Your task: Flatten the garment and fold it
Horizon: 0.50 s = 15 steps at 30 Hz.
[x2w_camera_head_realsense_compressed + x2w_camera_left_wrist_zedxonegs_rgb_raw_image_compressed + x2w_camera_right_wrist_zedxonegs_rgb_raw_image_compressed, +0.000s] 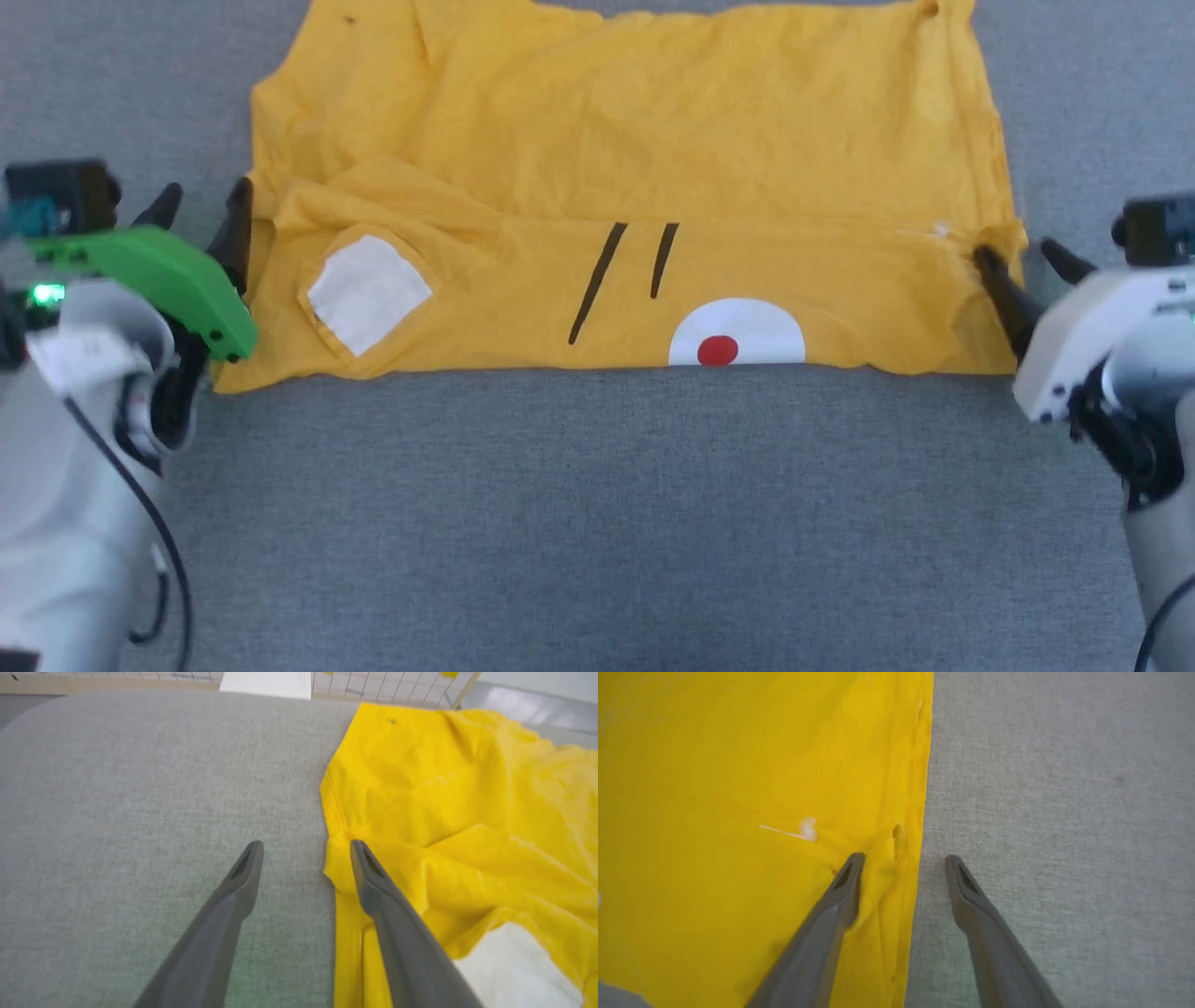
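Pale forearms come in at the near corners of the head view, the left one carrying a green cover (159, 271), and between them runs bare grey worktop (597, 523). Beyond that strip lies the yellow T-shirt (709, 140), spread wide across the worktop with its far part creased and reaching the top of the view. A near band of cloth is doubled over the rest. On that band sit a white patch (366, 291) toward the left, two thin black lines (597, 280) near the middle, and a white circle (747, 322) with a red dot (717, 350), cut off by the straight near edge. The left pincer (205, 201) stands at the shirt's left edge with its fingers apart: in the left wrist view one finger lies over the yellow hem and the other over grey worktop. The right pincer (1016, 252) is at the right edge, also spread, one finger on puckered cloth just inside the hem, the other over bare worktop. Neither is clamped on the cloth.
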### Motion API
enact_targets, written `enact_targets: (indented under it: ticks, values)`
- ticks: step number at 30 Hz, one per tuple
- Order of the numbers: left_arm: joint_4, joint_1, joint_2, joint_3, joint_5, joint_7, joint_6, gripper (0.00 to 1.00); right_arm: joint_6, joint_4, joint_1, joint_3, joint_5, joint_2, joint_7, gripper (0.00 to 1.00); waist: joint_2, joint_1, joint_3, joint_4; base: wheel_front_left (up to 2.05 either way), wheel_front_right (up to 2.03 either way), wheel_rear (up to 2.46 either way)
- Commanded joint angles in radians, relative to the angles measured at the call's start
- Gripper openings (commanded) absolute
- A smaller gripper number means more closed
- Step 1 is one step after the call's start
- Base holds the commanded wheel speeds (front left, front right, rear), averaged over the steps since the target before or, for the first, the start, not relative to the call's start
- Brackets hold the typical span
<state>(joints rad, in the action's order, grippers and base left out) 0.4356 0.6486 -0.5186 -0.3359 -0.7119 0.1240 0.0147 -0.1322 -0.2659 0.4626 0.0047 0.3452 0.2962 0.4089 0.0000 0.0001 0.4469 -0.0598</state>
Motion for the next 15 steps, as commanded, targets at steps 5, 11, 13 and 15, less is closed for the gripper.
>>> enact_targets:
  ticks: [5,11,13,15]
  values:
    - [-0.104,-0.158,0.064,0.065,0.027,-0.284,0.083,1.0,0.002,0.119,-0.144,-0.072,-0.028,-0.065,-0.124,1.0,0.0,-0.0001,-0.111,0.025,0.0,0.0,0.0]
    - [-0.169,-0.309,0.128,0.082,0.031,-0.363,0.133,1.0,0.002,0.213,-0.281,-0.111,-0.075,-0.148,-0.305,1.0,0.0,-0.0001,-0.158,0.032,0.0,0.0,0.0]
    - [-0.16,-0.337,0.137,0.074,0.028,-0.357,0.142,1.0,0.002,0.224,-0.312,-0.112,-0.086,-0.169,-0.354,1.0,0.0,-0.0001,-0.167,0.031,0.0,0.0,0.0]
    - [-0.145,-0.354,0.145,0.068,0.02,-0.326,0.161,1.0,0.002,0.232,-0.335,-0.104,-0.1,-0.182,-0.389,1.0,0.0,-0.0001,-0.173,0.026,0.0,0.0,0.0]
